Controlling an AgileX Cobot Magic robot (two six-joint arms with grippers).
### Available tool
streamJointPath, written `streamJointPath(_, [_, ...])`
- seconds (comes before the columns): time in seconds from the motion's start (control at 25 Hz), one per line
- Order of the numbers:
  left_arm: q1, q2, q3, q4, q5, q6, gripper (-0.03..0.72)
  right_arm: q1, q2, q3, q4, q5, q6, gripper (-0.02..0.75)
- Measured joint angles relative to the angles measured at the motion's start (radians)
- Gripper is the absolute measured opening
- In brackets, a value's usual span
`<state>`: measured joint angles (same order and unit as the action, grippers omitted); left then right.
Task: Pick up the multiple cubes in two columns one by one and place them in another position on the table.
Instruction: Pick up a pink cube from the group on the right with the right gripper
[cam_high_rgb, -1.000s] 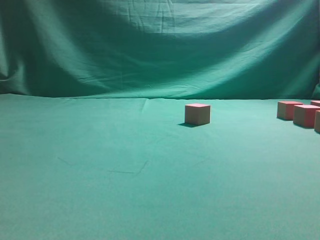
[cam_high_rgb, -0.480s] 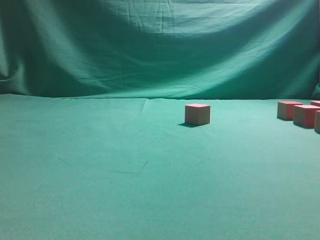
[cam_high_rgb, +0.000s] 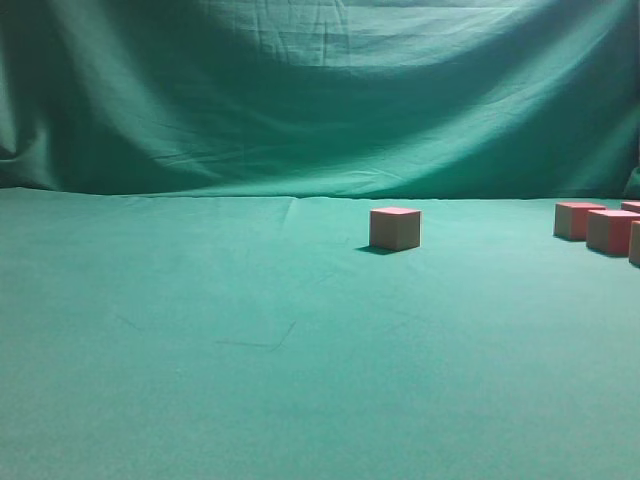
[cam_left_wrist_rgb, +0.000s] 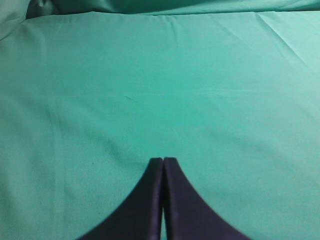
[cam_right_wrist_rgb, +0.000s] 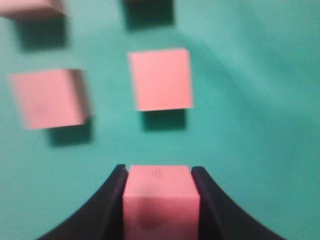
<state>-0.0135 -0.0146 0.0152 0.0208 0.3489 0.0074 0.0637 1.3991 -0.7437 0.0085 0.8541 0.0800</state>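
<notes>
A wrinkled green backdrop cloth (cam_high_rgb: 320, 90) hangs in broad, sagging folds behind the work surface, brightly lit across its upper centre and falling into deep shadow at the lower corners. No walls, windows or furniture are visible.

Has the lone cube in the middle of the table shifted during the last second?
No. The lone cube sits at the same spot against the backdrop fold line and the cubes at the right edge.

Exterior dim, soft light from above, backdrop (cam_high_rgb: 320, 90) unevenly lit. My right wrist view motion-blurred; cubes (cam_right_wrist_rgb: 160, 79) smeared, dark shadows below them. Left wrist view sharp, evenly lit.
</notes>
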Motion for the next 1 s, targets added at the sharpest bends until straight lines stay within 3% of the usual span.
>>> streamJointPath(0.16, [0.0,0.0,0.0,0.0,0.0,0.0,0.0,0.027,-0.092,-0.13,0.197,0.114,-0.175,0.266])
streamJointPath(0.32, [0.0,0.0,0.0,0.0,0.0,0.0,0.0,0.141,-0.114,-0.295,0.289,0.161,-0.259,0.266])
streamJointPath(0.76, [0.0,0.0,0.0,0.0,0.0,0.0,0.0,0.468,0.259,-0.835,0.246,0.343,-0.302,0.266])
streamJointPath(1.0, [0.0,0.0,0.0,0.0,0.0,0.0,0.0,0.579,0.539,-1.1,0.155,0.385,-0.398,0.266])
